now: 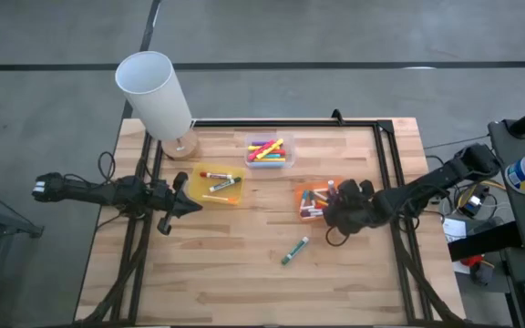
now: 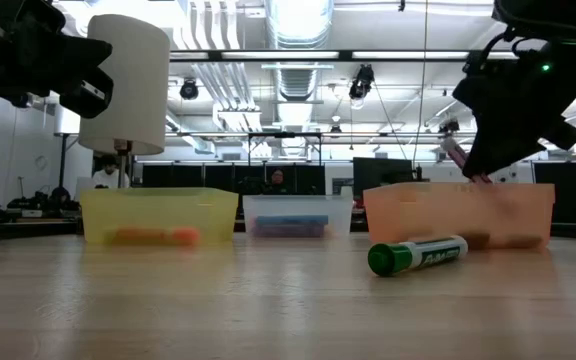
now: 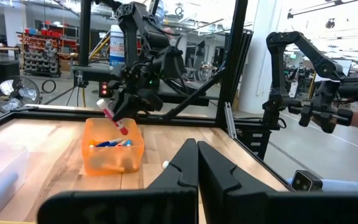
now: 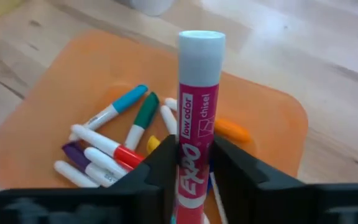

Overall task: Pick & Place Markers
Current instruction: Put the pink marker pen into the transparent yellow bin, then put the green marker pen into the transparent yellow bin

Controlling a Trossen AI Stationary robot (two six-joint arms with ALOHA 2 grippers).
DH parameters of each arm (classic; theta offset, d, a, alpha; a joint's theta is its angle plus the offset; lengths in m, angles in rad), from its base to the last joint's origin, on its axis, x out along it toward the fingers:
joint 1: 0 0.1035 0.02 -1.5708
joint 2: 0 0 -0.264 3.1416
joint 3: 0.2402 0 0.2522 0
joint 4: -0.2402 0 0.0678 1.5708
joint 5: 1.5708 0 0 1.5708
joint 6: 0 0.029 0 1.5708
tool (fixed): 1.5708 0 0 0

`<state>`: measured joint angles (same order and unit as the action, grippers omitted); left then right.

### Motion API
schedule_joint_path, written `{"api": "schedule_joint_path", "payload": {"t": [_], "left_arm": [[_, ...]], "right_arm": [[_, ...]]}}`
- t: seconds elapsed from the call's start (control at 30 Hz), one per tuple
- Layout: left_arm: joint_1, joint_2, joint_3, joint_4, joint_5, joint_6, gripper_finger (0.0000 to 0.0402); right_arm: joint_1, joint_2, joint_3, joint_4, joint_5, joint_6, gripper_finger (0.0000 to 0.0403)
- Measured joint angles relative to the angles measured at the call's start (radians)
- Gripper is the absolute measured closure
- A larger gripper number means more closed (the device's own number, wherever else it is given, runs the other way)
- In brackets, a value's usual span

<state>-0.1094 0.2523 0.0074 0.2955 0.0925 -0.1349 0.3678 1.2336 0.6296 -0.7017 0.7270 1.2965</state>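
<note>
My right gripper [image 1: 337, 204] hangs over the orange tray [image 1: 310, 200], shut on a pink marker [image 4: 199, 106] with a pale end cap. Several markers [image 4: 114, 146] lie in that tray below it. A green marker [image 1: 294, 250] lies on its side on the wood in front of the tray, also in the low view [image 2: 418, 254]. More markers lie in the yellow tray [image 1: 215, 185] and in the clear tray [image 1: 269, 151]. My left gripper [image 1: 188, 202] waits shut beside the yellow tray, touching nothing. My right gripper pinches the pink marker's barrel [image 4: 190, 163] between its two fingers [image 4: 161, 163]. The marker lies across the fingers, pale cap [image 4: 201, 45] up and the other end down toward the tray. The fingers slant down from the table's right side. The marker is clear of the tray, tilted above it.
A white lamp [image 1: 158, 96] stands at the far left corner behind the yellow tray. A black frame [image 1: 390, 173] runs along the table's far and right sides. Bare wood [image 1: 244, 273] lies toward the near edge.
</note>
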Motion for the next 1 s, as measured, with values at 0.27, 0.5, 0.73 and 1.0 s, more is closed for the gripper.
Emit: {"api": "schedule_joint_path", "payload": {"t": [0.27,0.5,0.73,1.0], "left_arm": [[0.000,0.000,0.000,0.000,0.000,0.000,0.0401],[0.000,0.000,0.000,0.000,0.000,0.000,0.0401],[0.000,0.000,0.000,0.000,0.000,0.000,0.0401],[0.000,0.000,0.000,-0.001,0.000,0.000,0.0401]], "right_arm": [[-0.031,0.007,0.000,-0.020,-0.026,0.009,0.0203],[-0.006,0.000,0.041,0.116,0.011,-0.225,0.0180],[0.021,0.067,0.066,0.655,-0.140,-0.847,0.0184],[0.019,0.269,0.087,0.825,-0.476,-1.013,0.0182]]}}
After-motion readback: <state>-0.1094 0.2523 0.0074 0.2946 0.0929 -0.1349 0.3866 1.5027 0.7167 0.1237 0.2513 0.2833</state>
